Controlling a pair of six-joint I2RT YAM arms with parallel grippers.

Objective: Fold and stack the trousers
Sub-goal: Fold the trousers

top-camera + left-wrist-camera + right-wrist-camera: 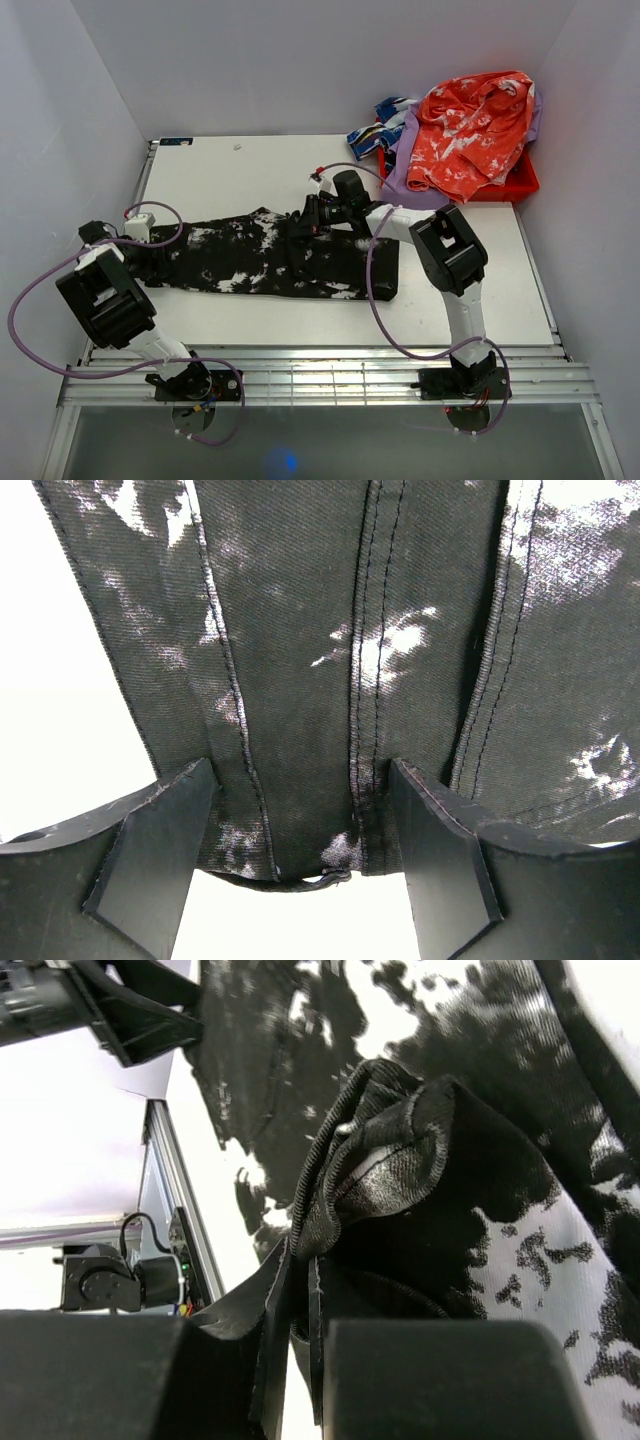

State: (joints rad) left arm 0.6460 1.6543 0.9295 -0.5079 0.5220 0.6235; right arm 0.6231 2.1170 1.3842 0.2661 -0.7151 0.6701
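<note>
right tool [298,1305] pinches trousers [262,262]; left tool [300,815] spread

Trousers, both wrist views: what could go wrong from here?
1. The right tool pinches only a small bunched fold of the trousers; a pull may slip it out or skew them.
2. The left tool is open right at their very end; closing there might catch one layer or miss.
</note>
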